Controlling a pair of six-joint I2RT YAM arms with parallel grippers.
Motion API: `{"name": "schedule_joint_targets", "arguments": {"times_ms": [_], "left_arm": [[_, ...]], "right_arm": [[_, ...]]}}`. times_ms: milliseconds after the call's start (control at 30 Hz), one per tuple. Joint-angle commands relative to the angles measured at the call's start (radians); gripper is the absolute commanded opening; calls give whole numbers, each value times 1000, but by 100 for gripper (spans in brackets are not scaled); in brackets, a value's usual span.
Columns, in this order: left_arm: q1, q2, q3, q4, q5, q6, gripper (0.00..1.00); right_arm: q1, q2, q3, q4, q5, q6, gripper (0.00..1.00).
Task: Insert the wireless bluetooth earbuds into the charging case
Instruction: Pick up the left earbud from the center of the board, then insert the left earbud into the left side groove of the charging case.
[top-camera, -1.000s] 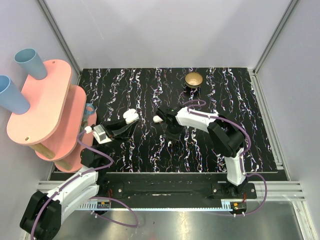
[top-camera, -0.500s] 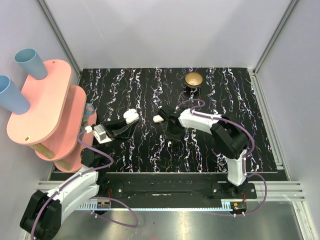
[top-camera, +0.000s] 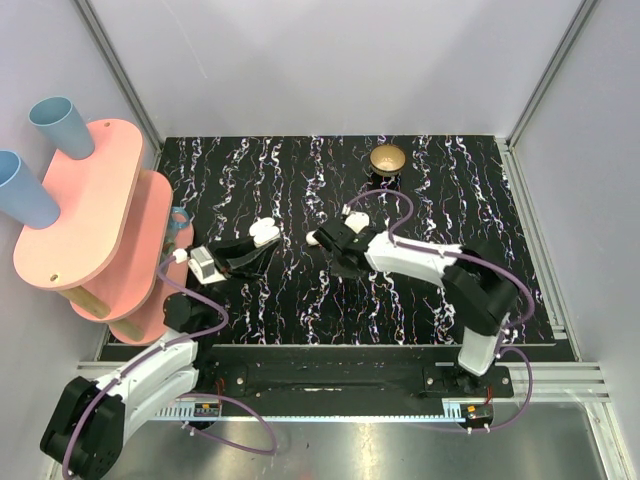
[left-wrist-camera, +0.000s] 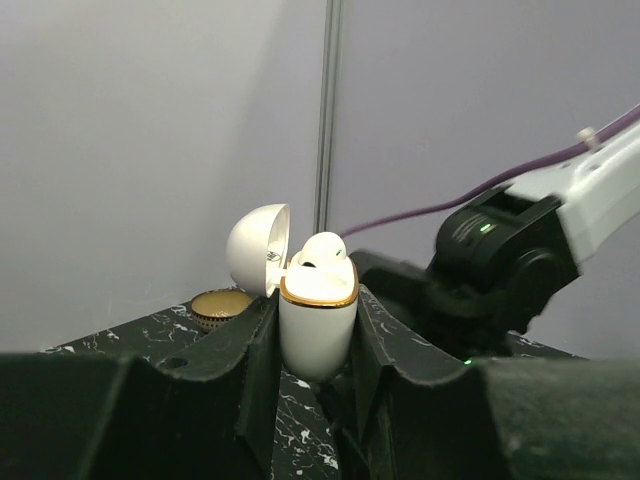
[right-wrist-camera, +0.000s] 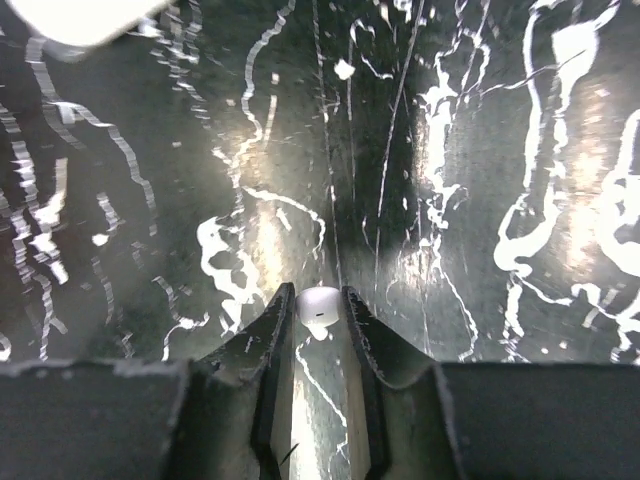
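While left gripper (top-camera: 255, 243) clamps open-lidded charging case (left-wrist-camera: 318, 335) — right gripper (right-wrist-camera: 320, 318) pinches earbud (right-wrist-camera: 319, 303).

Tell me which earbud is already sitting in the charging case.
The earbud poking up from the open charging case, which the left end effector clamps. The other earbud is pinched in the right end effector.

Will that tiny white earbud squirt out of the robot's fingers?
It might. The earbud looks glossy and rounded, so it is probably slippery, and the right gripper pinches only its sides. It is far smaller than the gripper, so it is likely very light, and it may roll if dropped.
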Motion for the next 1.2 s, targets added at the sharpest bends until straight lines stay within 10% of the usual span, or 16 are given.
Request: {"name": "schedule_joint_targets", "arguments": {"times_ms": [0, 533, 1167], "left_arm": [[5, 13, 32, 273, 18, -18, 0], [3, 76, 71, 279, 52, -38, 0], [-63, 202, 97, 382, 55, -13, 0]], "right_arm": [[68, -196, -11, 53, 292, -62, 0], [129, -730, -243, 448, 458, -215, 0], [241, -789, -294, 969, 285, -499, 0]]}}
